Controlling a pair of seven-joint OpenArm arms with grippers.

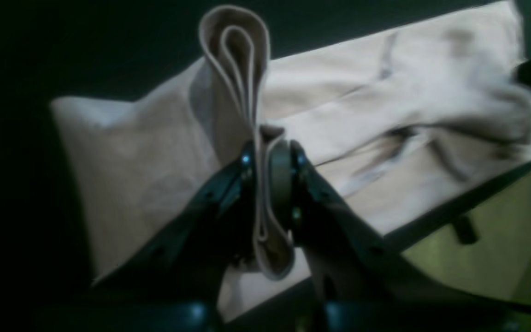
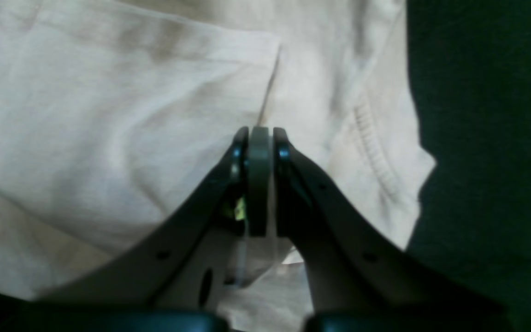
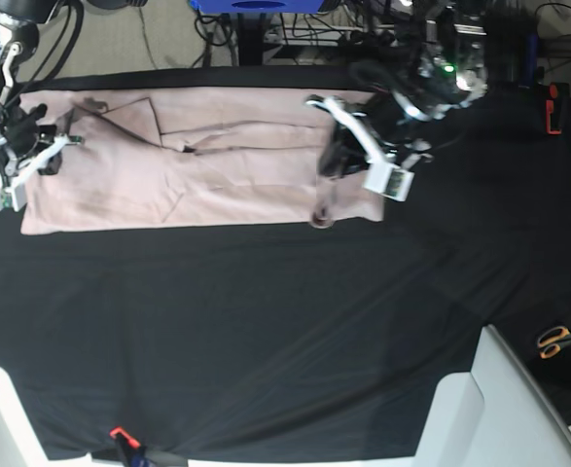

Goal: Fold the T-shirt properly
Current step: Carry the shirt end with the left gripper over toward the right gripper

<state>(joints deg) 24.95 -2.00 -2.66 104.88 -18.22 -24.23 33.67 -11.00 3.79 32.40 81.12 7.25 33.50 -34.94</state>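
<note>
A: Bench (image 3: 266, 321), black cloth cover. T-shirt (image 3: 197, 161), pale pink, lies as a long band along the far edge, partly folded.

B: Hands?

A: Left hand (image 1: 270, 184) pinching a folded loop of the shirt's edge, raised off the bench. Right hand (image 2: 260, 152) pressed together at the shirt's other end, over the ribbed collar; cloth between the pads, can't tell.

B: Small stuff?

A: Orange-handled scissors (image 3: 557, 341) at the bench's side, well apart.

Robotics lab, black-draped table (image 3: 266, 331), cables (image 3: 382, 24), scissors (image 3: 557, 341)
</note>
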